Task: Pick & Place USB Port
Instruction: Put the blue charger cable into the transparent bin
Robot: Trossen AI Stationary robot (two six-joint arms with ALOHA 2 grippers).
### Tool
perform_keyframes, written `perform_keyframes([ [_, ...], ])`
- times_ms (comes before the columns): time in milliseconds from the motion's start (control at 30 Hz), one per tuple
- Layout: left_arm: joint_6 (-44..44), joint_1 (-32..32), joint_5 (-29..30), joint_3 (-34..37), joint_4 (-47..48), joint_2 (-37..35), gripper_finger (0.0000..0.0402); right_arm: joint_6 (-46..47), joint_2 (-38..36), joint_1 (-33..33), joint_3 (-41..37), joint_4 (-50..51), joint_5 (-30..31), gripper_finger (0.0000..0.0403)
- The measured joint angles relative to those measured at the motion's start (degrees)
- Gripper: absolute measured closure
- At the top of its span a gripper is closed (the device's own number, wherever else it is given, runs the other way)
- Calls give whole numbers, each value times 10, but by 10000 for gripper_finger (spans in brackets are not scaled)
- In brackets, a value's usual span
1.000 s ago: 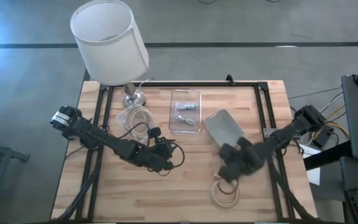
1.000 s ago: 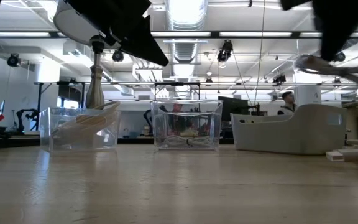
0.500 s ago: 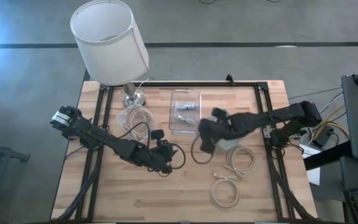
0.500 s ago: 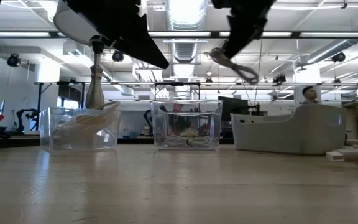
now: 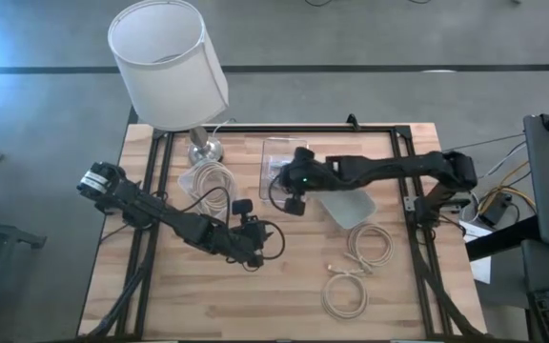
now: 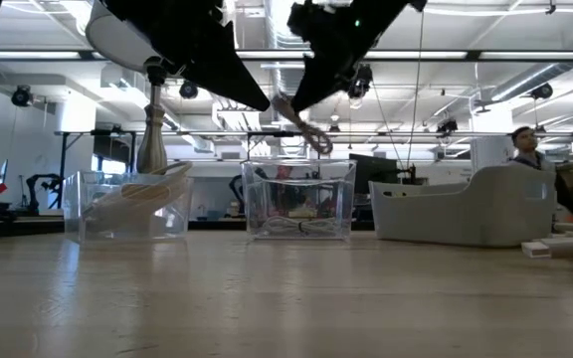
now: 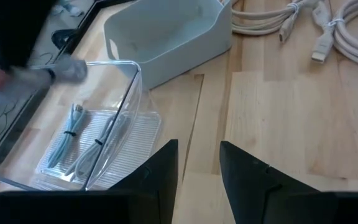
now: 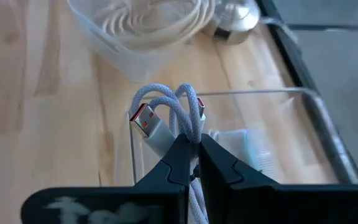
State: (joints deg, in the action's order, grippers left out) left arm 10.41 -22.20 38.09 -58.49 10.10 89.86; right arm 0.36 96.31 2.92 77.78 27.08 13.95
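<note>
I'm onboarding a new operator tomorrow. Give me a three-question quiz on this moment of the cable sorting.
1. True or false: the right pincer is shut on a grey USB cable.
2. Which container is that cable above?
A. the clear bin holding bundled cables
B. the grey tray
C. the clear tub by the lamp
3. Fill in: the left pincer hangs over bare ____, holding nothing.

Key: 1 true; 2 A; 3 table.
</note>
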Motion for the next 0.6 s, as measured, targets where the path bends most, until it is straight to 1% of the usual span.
perform_keyframes([
  [133,0,0,-1,0,0,0,280,2,44,14,3,6,-2,390],
  [200,0,0,-2,0,0,0,280,21,61,21,3,6,-11,390],
  [333,2,0,-10,1,0,0,280,44,86,32,3,11,-26,390],
  [500,4,0,-11,1,0,0,280,37,108,41,3,15,-49,390],
  [600,5,0,-11,1,0,0,280,40,118,45,4,13,-51,389],
])
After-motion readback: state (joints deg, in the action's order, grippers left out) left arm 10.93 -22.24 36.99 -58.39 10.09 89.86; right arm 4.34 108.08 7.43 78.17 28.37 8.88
